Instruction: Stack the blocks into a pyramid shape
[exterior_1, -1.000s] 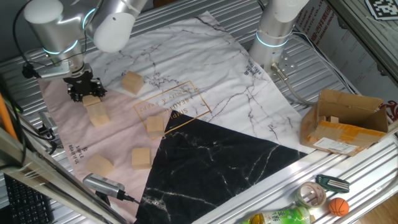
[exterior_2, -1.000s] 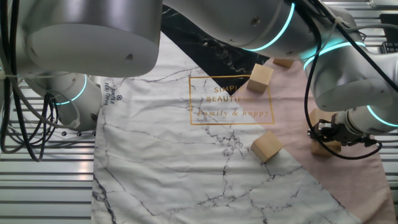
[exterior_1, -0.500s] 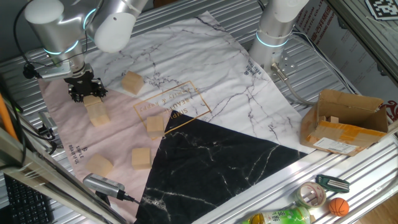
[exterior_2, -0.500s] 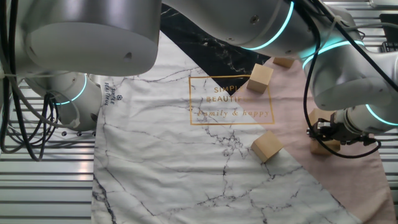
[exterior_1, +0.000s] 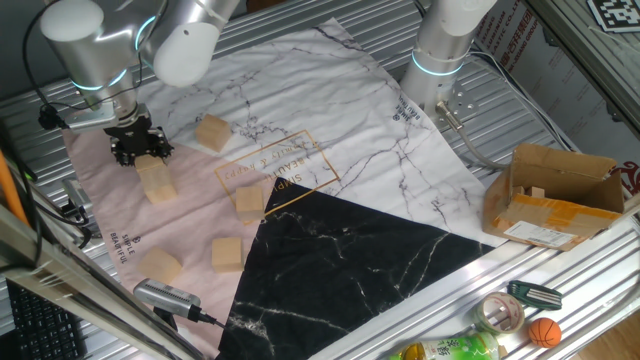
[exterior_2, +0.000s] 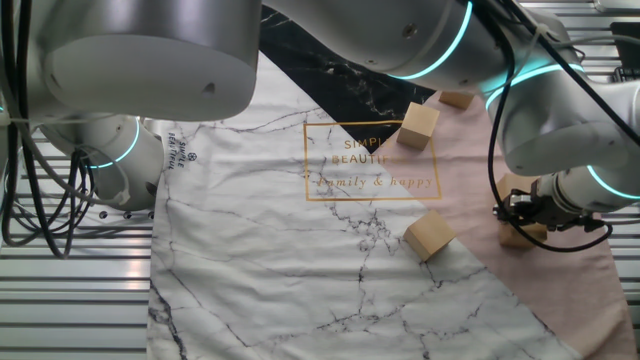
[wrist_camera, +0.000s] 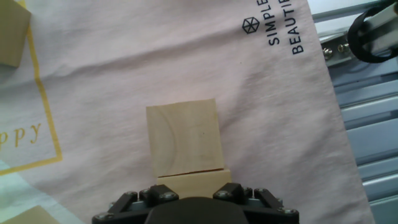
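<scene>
So the blocks are all on the cloth (exterior_1: 330, 150), none stacked as far as I can see. Taking the gold-framed text (exterior_1: 277, 172) in the middle of the cloth as the reference: two blocks sit side by side, touching, on the pink part off to one side of it. The nearer one of that pair (exterior_1: 158, 184) (wrist_camera: 184, 135) is out in the open, the other (wrist_camera: 194, 184) is right under the gripper (exterior_1: 137, 146) (exterior_2: 527, 212) and mostly hidden by it in the fixed views. Hand view only shows the gripper's black base at the bottom edge, so I honestly can't tell whether the fingers are spread, closed, or pinching that block.

Other blocks: one (exterior_1: 212, 133) (exterior_2: 428, 236) on the white marble just past the frame's corner, one (exterior_1: 249, 203) (exterior_2: 419, 125) sitting on the frame's edge, and two more (exterior_1: 227, 254) (exterior_1: 160, 265) further out on the pink, close to the black marble patch (exterior_1: 350, 270).

Well away from the frame, off the cloth, there's an open cardboard box (exterior_1: 555, 195), plus a tape roll (exterior_1: 501, 313) and a little orange ball (exterior_1: 544, 332) at the table's edge.
</scene>
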